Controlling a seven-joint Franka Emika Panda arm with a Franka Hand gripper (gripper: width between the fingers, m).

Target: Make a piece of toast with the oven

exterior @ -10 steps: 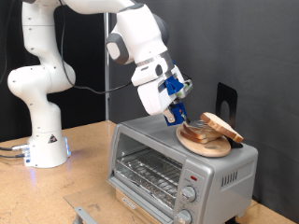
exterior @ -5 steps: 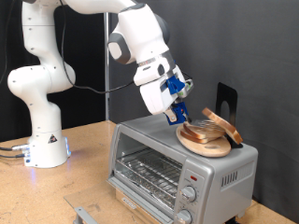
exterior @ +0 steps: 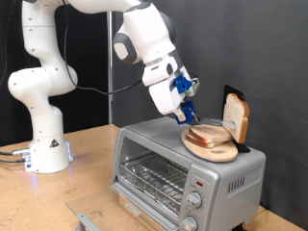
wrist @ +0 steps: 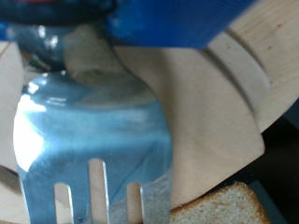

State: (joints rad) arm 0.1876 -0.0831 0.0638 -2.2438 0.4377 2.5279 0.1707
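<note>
The piece of toast (exterior: 237,118), pale with a tan-brown crust, stands nearly upright on edge at the exterior view's right, atop the oven (exterior: 183,173). The silver oven's glass door is open, its wire rack visible

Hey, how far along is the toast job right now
Early stage. The piece of toast stands on edge at the far side of the round wooden board on top of the oven, not inside. The gripper holds a metal fork over the board. The bread has yet to go in; the rack looks bare.
</note>
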